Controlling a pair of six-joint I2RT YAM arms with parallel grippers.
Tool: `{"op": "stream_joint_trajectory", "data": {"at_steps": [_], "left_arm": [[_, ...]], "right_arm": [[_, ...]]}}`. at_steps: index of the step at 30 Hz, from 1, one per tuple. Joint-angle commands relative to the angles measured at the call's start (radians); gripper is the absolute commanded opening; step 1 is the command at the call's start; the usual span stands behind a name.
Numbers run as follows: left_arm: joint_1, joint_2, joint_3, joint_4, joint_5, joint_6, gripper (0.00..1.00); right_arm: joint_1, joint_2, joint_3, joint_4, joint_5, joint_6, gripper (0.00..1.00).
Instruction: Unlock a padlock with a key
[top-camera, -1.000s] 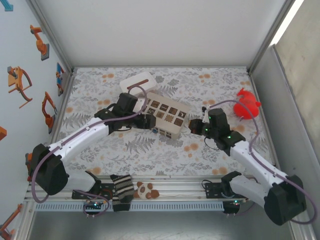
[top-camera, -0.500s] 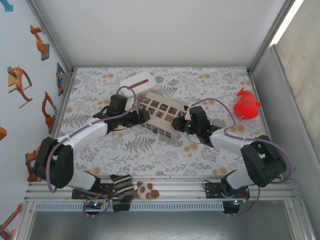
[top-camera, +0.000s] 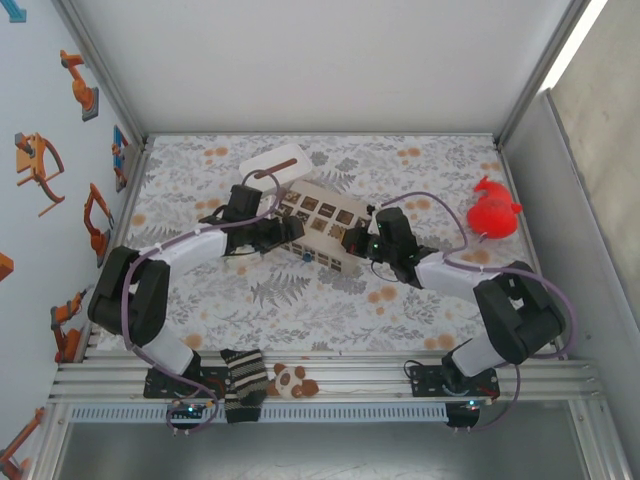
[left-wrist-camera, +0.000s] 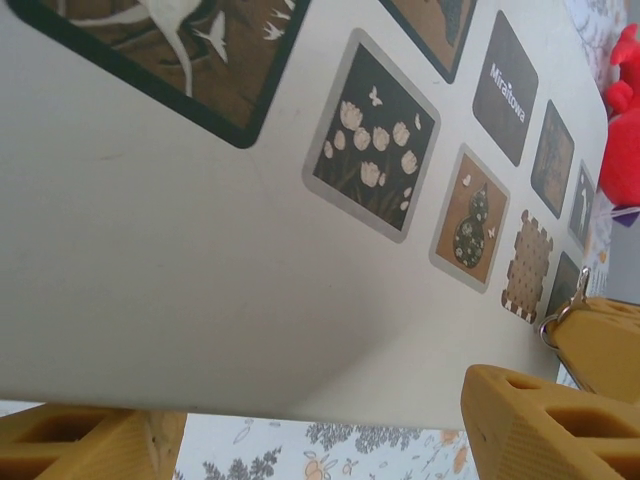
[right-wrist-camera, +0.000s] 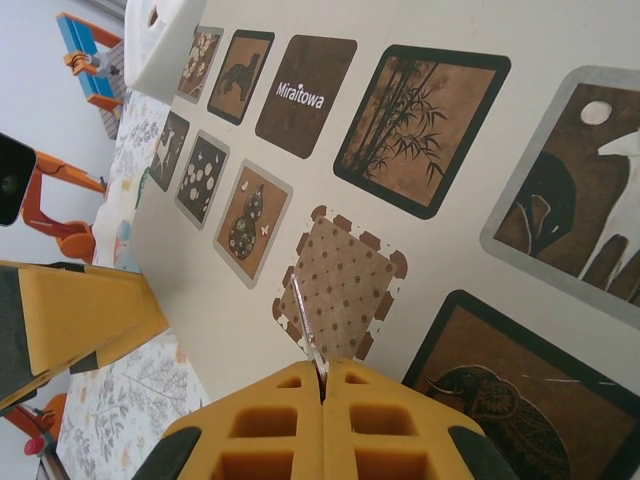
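Observation:
The silver key (right-wrist-camera: 307, 324) sticks out from between the yellow pads of my right gripper (right-wrist-camera: 322, 385), which is shut on it. Its blade lies just over the printed top of the beige picture box (top-camera: 325, 222). From above, the right gripper (top-camera: 356, 241) sits at the box's right end and my left gripper (top-camera: 290, 232) at its left end. The left gripper (left-wrist-camera: 300, 412) is open, its yellow fingers (left-wrist-camera: 545, 425) spread wide under the box's edge. The key (left-wrist-camera: 577, 296) and the right gripper's finger appear past the box's corner. The padlock is hidden.
A white box (top-camera: 272, 165) lies behind the beige box. A red toy (top-camera: 493, 206) sits at the far right of the leaf-patterned table (top-camera: 300, 295). A striped sock (top-camera: 243, 380) and a panda toy (top-camera: 291, 378) lie on the front rail.
The right gripper has moved a little left at the box's right end, carrying the key. The left arm has folded in closer, its gripper staying at the box's left end.

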Motion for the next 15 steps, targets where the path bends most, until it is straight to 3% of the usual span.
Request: {"op": "stream_joint_trajectory", "data": {"at_steps": [1,9,15], "left_arm": [[0.011,0.040,0.057,0.035,0.028,0.020,0.73],[0.026,0.098,0.137,-0.004,0.026,0.080,0.73],[0.022,0.025,0.064,0.048,0.042,0.087,0.74]], "right_arm": [[-0.035,0.022,0.014,-0.042,0.025,-0.029,0.00],[-0.072,0.041,0.066,-0.088,-0.011,-0.081,0.00],[-0.072,0.032,0.061,-0.064,-0.041,-0.069,0.00]]}}
